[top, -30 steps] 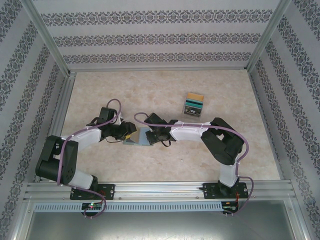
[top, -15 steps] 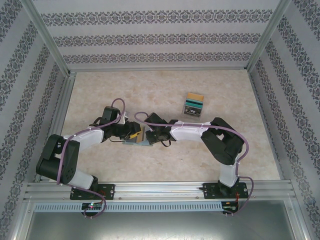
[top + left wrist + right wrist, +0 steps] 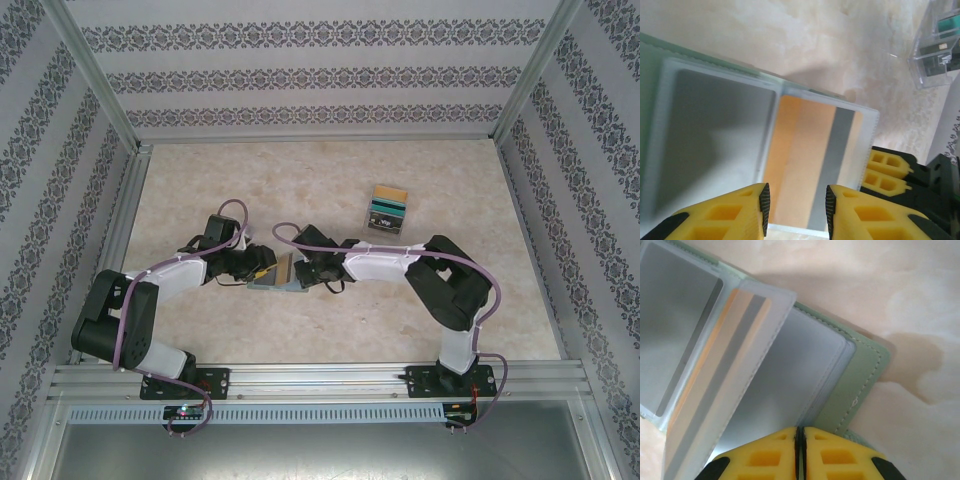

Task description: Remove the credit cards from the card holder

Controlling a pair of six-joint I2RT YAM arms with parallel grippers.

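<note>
Grey-green card holder (image 3: 268, 284) is laid open on the surface (image 3: 400, 320), with an orange card (image 3: 800, 160) tucked in its clear sleeve. At that sleeve's edge the left gripper (image 3: 796, 205) is held part open, while the right gripper (image 3: 799, 437) is nearly closed at the holder's cover edge.

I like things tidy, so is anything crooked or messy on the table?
Nothing is spilled or broken. One clear sleeve of the open card holder looks lifted at a slant instead of lying flat like the other pockets, with an orange card tucked inside it.
</note>
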